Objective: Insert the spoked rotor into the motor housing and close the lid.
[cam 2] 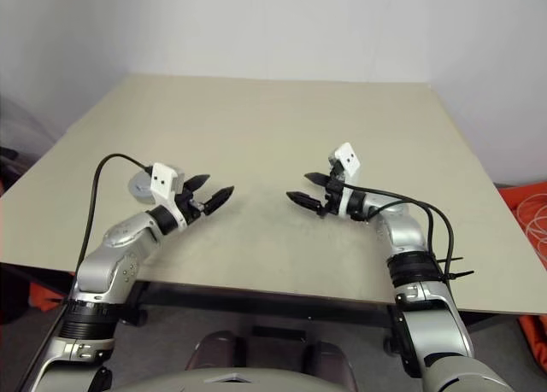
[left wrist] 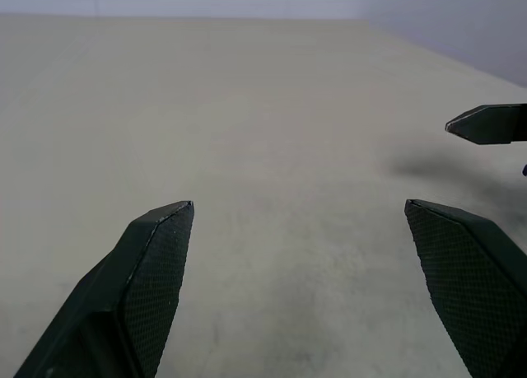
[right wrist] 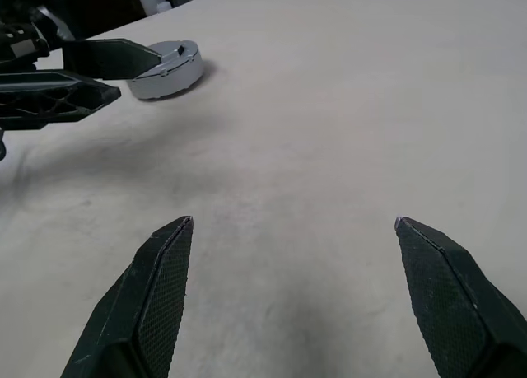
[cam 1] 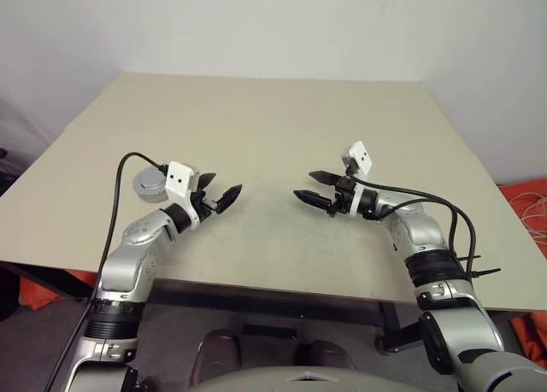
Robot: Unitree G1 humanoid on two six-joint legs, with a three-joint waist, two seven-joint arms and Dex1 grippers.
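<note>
Both arms hover low over the bare middle of the beige table (cam 1: 282, 127), fingertips turned toward each other and well apart. The left gripper (cam 1: 220, 192) and the right gripper (cam 1: 314, 190) both stand released, jaws spread wide and holding nothing. A round silver-grey puck (right wrist: 167, 70), apparently the motor housing with its lid already seated, rests on the table at the left, just beyond the left gripper's wrist camera. The puck's top looks closed from the right wrist view, and no rotor lies loose nearby. The assembly therefore appears finished or nearly so, and the next move likely calls only for checking the lid's seating or withdrawing both arms.
</note>
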